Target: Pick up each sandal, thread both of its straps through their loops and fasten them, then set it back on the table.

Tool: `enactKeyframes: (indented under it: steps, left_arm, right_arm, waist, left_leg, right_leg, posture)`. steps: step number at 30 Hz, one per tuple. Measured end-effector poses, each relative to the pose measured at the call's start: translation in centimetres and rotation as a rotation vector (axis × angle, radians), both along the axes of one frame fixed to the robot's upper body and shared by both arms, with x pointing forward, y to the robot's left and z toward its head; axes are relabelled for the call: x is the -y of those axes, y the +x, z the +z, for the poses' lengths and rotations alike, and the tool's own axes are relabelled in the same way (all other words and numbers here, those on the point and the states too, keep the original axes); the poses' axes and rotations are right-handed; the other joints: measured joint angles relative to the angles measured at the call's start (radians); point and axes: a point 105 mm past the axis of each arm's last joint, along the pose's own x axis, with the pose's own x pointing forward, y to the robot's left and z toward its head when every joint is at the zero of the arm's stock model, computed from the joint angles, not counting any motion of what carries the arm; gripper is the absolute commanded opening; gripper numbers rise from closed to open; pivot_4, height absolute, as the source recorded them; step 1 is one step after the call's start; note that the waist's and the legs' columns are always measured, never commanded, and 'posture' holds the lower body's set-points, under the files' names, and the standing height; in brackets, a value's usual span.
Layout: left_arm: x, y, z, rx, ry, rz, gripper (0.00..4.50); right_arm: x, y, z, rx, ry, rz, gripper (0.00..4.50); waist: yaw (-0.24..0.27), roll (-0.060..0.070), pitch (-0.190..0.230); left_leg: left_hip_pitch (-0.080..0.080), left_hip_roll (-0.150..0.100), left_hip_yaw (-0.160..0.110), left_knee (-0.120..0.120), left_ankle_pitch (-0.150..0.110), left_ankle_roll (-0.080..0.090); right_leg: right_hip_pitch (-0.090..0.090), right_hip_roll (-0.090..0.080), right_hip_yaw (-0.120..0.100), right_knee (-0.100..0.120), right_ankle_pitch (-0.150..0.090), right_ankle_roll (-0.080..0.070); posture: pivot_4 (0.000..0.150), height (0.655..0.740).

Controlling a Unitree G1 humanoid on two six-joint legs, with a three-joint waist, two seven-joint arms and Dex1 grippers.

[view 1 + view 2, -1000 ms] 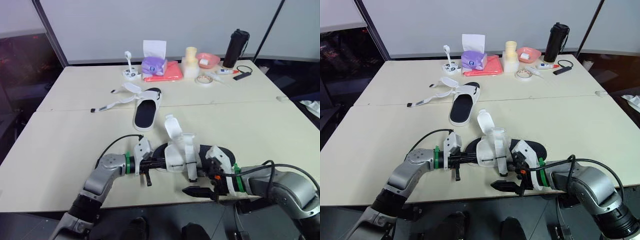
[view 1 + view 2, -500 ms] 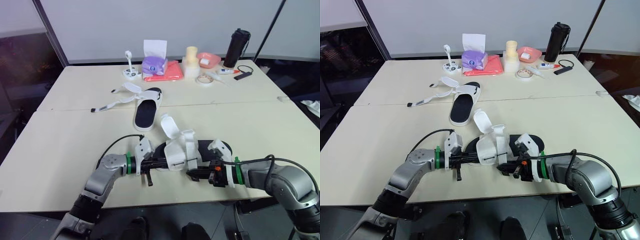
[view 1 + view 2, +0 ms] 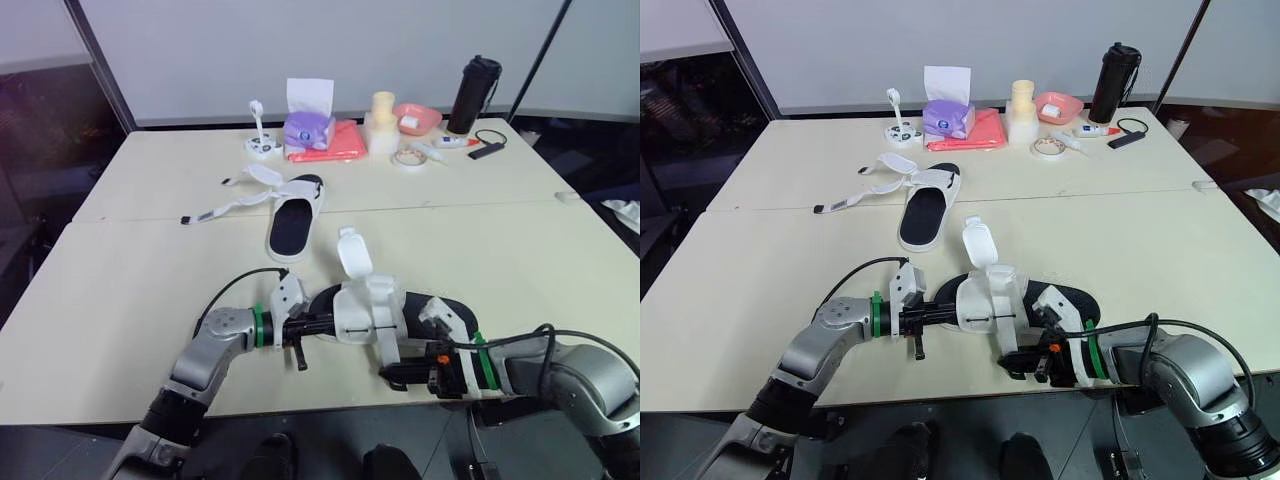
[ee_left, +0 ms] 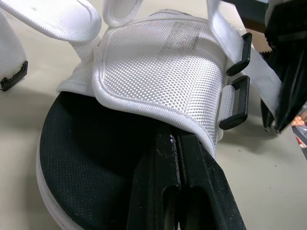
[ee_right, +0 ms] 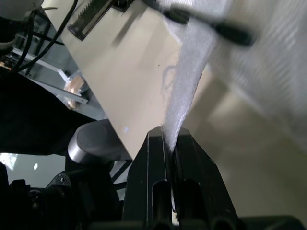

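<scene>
Threading stands partway at lower centre: the left gripper's (image 4: 175, 143) fingers are closed on the near sandal (image 3: 372, 310), and the right gripper's (image 5: 169, 139) fingers pinch a strap (image 5: 186, 93) end, apparently drawn through its black loop. The far sandal (image 3: 290, 222), upper left of centre on the table (image 3: 120, 290), lies unfastened. At top, a pink bowl (image 3: 430, 125) holds something white and a purple tissue box (image 3: 307, 132) one tissue.

I can't see the left gripper (image 4: 175, 143) tips: they run under near sandal (image 3: 368, 305) upper, so which part they pinch is unclear. Right wrist cam: strap (image 5: 184, 96) and buckle (image 5: 230, 32) blurred; strap end hidden btwn right gripper (image 5: 171, 143) fingers. Far-edge small items (image 3: 440, 145) by bottle (image 3: 473, 95) too small to ID.
</scene>
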Motion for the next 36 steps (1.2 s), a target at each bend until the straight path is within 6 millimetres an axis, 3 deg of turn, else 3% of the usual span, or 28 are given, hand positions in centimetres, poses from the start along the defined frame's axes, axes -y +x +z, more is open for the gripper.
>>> enactKeyframes:
  steps: [6,20,30,36]
  left_arm:
    - [0.0,0.0,0.0,0.0,0.0,0.0,0.0]
    - [0.1,0.0,0.0,0.0,-0.002,-0.001,0.0]
    - [0.3,0.1,0.1,0.006,-0.01,-0.003,0.0]
    - [0.3,0.1,0.0,0.003,-0.012,-0.002,0.0]
  right_arm:
    - [0.0,-0.3,-0.1,-0.007,-0.002,0.014,0.04]
    - [-1.1,-3.7,-0.8,-0.072,0.006,0.087,0.04]
    - [-0.9,-5.3,0.2,-0.048,-0.022,0.136,0.04]
    - [-1.0,-4.9,1.2,-0.01,-0.017,0.152,0.04]
  waist:
    - [0.0,0.0,0.0]
    - [0.001,0.0,0.0]
    - [0.001,0.0,0.0]
    - [0.001,0.0,0.0]
  left_leg:
    - [0.0,0.0,0.0,0.0,0.0,0.0]
    - [0.0,0.0,0.0,0.0,0.0,0.0]
    - [0.0,0.0,0.0,0.0,0.0,0.0]
    - [0.0,0.0,0.001,0.0,0.0,0.0]
  right_leg:
    - [0.0,0.0,0.0,0.0,0.0,0.0]
    - [0.0,0.0,0.0,0.0,0.0,0.0]
    - [0.0,0.0,0.0,0.0,0.0,0.0]
    - [0.0,0.0,0.0,0.0,0.0,0.0]
  posture:
    - [0.15,0.74]
    - [0.15,0.74]
    - [0.15,0.74]
    - [0.15,0.74]
